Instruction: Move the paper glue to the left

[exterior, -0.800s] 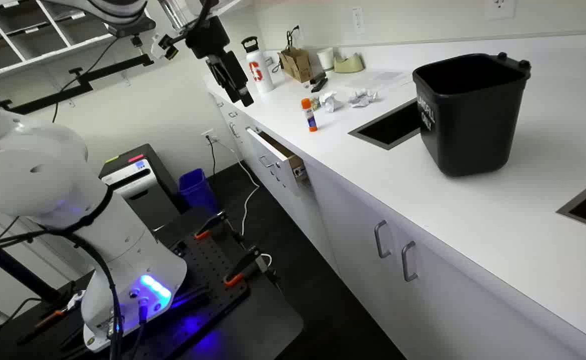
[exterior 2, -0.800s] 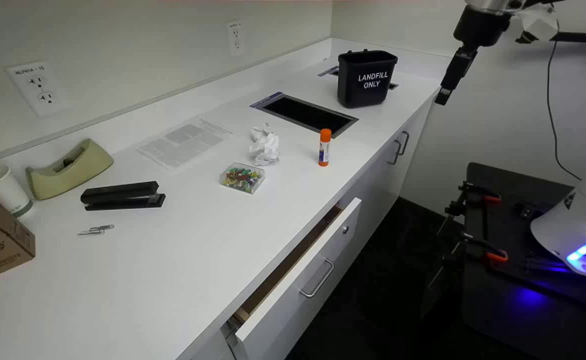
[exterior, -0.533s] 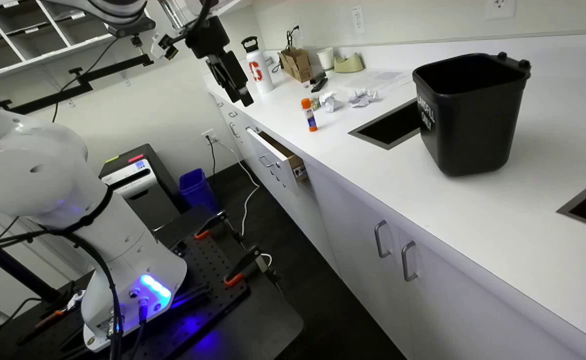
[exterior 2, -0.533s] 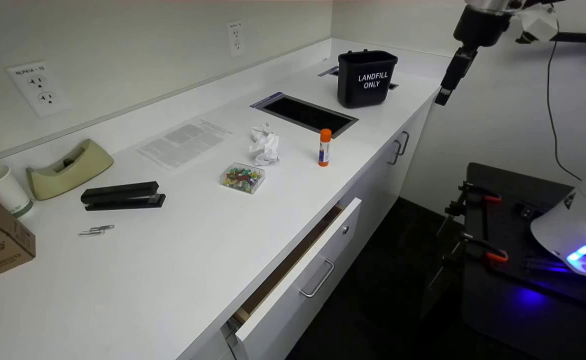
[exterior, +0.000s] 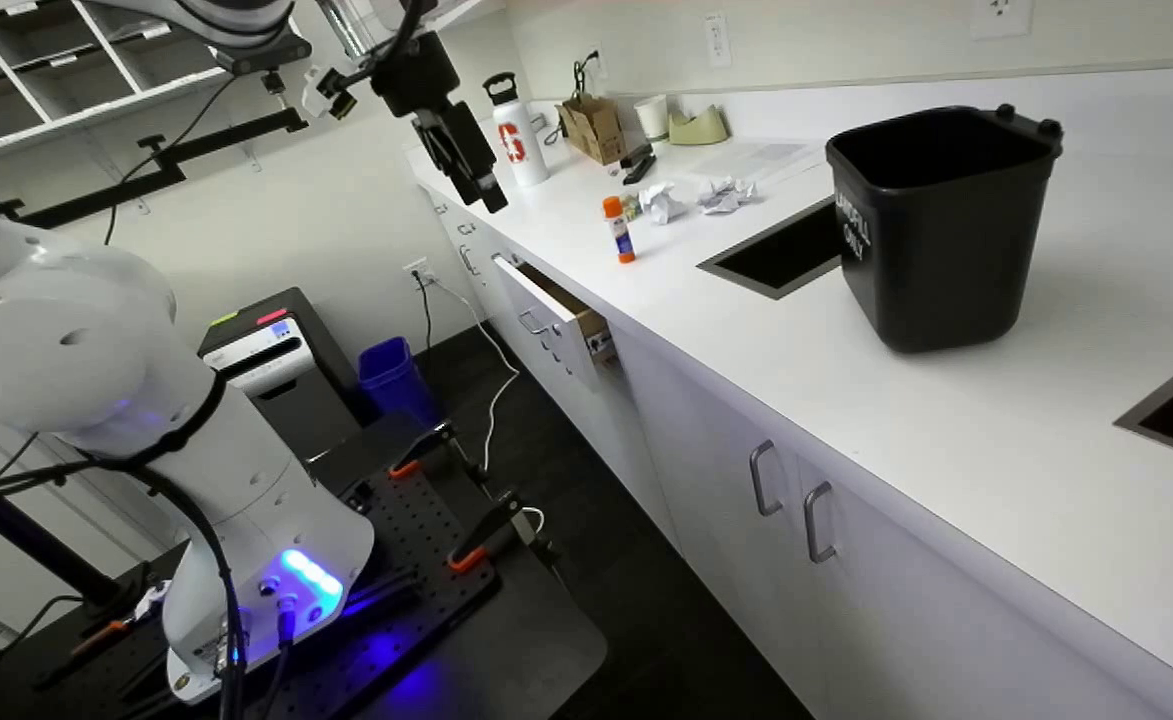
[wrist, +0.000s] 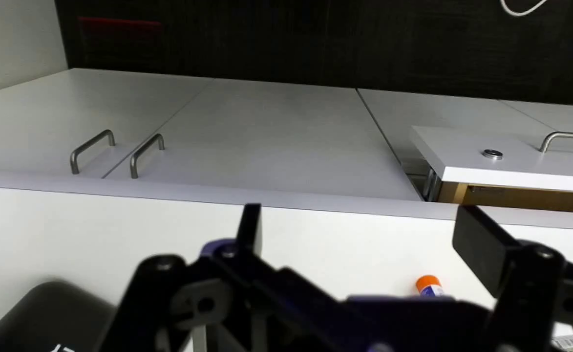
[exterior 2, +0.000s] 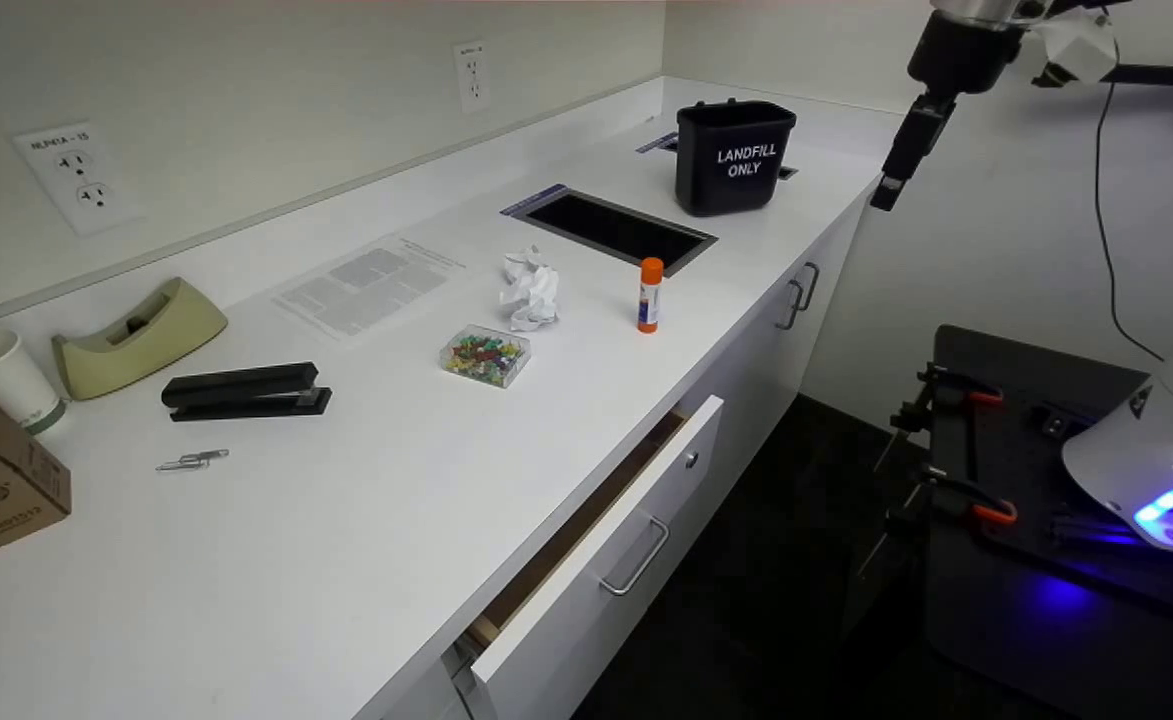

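Countertop [exterior 2: 366, 560], white, straight-edged, inset with 2 dark rectangular openings [exterior 2: 626, 227] framed in grey. On it: 1 bin [exterior 2: 734, 188], black, lettered LANDFILL ONLY, upright between the openings; 1 paper glue stick [exterior 2: 649, 297], orange-capped, standing upright near the front edge; 2 crumpled papers [exterior: 661, 204], white, just beside each other; 1 clear box [exterior 2: 517, 368] of multicoloured pushpins [exterior 2: 483, 357], near the crumpled papers; 1 printed sheet [exterior 2: 368, 287], flat, towards the back; 1 stapler [exterior 2: 244, 391], black; paper clips [exterior 2: 193, 460], metal, count unclear; 1 tape dispenser [exterior 2: 141, 345], pale olive; 1 paper cup [exterior 2: 18, 380], white, between the tape dispenser and 1 cardboard box [exterior 2: 1, 480], brown; 1 bottle [exterior: 520, 145], white, black-lidded, shown in an exterior view.
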